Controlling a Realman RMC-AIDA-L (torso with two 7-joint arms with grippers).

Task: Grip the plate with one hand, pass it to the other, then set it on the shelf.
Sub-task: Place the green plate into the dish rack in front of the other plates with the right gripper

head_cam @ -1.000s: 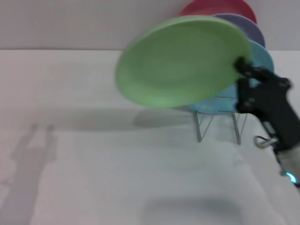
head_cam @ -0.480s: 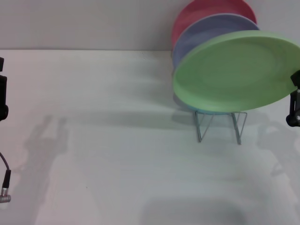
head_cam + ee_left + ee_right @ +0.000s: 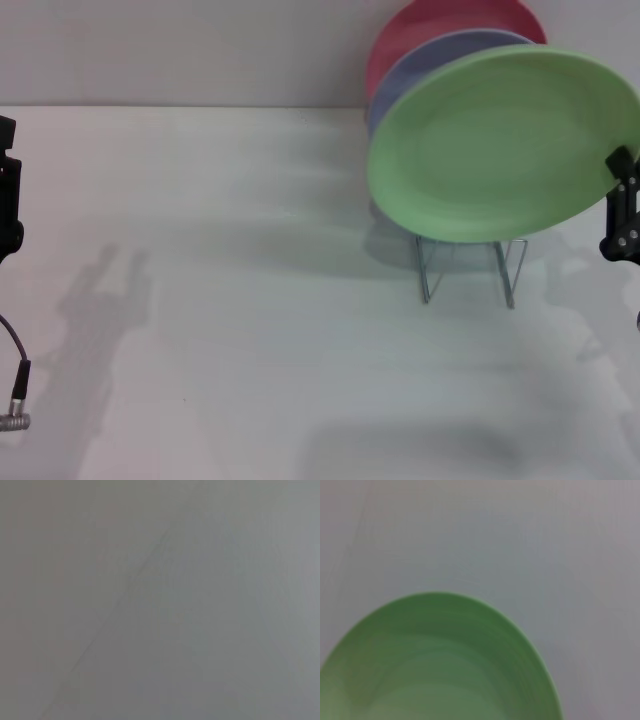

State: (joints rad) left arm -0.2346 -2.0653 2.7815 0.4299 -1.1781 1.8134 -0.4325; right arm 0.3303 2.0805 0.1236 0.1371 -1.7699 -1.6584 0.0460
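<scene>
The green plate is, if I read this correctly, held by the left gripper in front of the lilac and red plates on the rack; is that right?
Not quite: the head view shows the right gripper holding the green plate at its edge. The left gripper is far off at the opposite side. The rest stands, with the lilac plate and red plate behind.

Smooth matt plastic green plate (image 3: 495, 140); thin shiny metal wire shelf (image 3: 470, 268).

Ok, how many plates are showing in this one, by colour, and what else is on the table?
Green plate: 1, gripped at its rim by the right pincer, in front of the others
Lilac plate: 1
Red plate: 1
Wire rack: 1
Total: 4 things, 3 of them plates
The left pincer sits idle at the table's left edge.
</scene>
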